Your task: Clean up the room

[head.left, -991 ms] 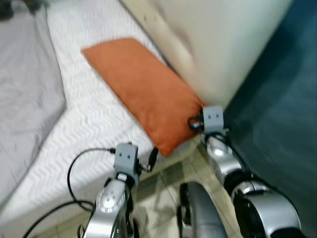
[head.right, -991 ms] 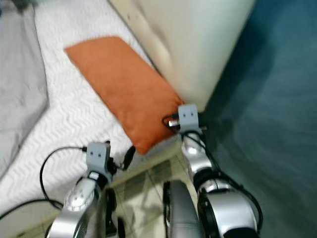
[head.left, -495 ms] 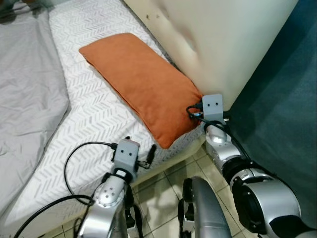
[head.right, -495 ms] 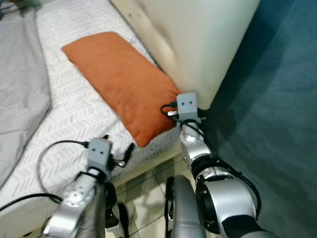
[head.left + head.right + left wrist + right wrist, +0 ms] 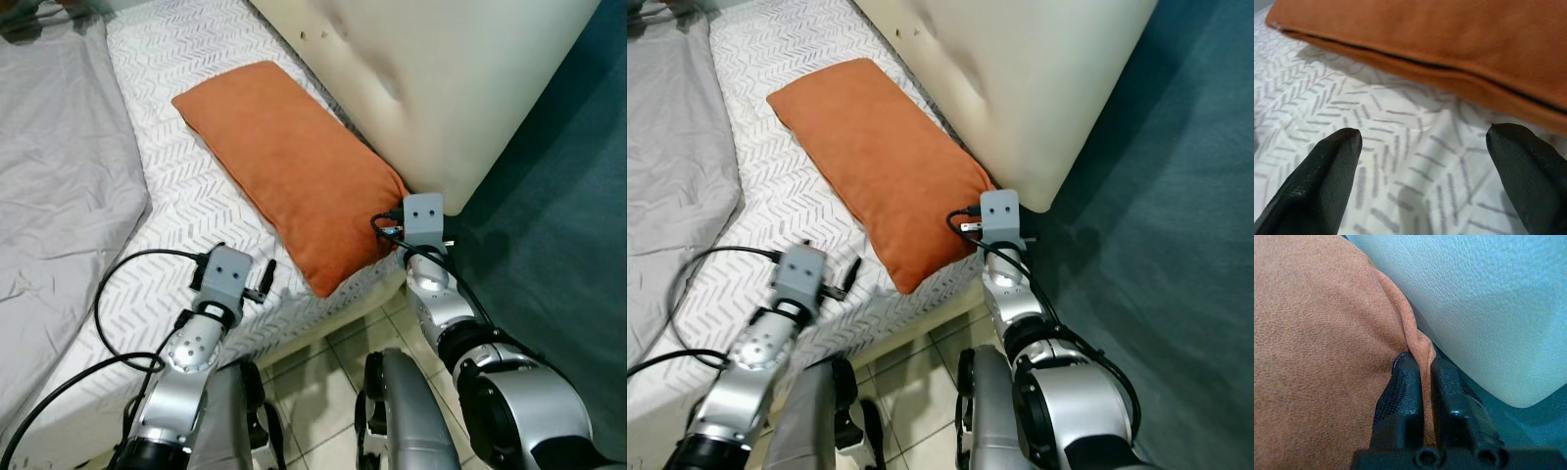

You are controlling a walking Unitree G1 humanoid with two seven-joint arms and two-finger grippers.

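An orange pillow (image 5: 284,166) lies slantwise on the white chevron-patterned mattress (image 5: 171,211), its far side against the cream headboard (image 5: 441,88). My right gripper (image 5: 1419,363) is at the pillow's near corner beside the headboard, shut on a fold of the orange fabric (image 5: 1420,345). My left gripper (image 5: 1422,134) hovers open just above the mattress, its fingertips (image 5: 1334,147) a short way from the pillow's long seam (image 5: 1415,66), with nothing between them.
A rumpled grey blanket (image 5: 59,176) covers the bed's left part. A dark teal wall (image 5: 558,196) rises to the right of the headboard. Tiled floor (image 5: 323,362) shows below the bed's edge between my legs. A black cable (image 5: 108,313) loops from my left arm.
My left arm has reached forward from the bed's edge over the mattress and to the left. The right gripper stays at the pillow's corner. The camera has shifted a little and steadied.
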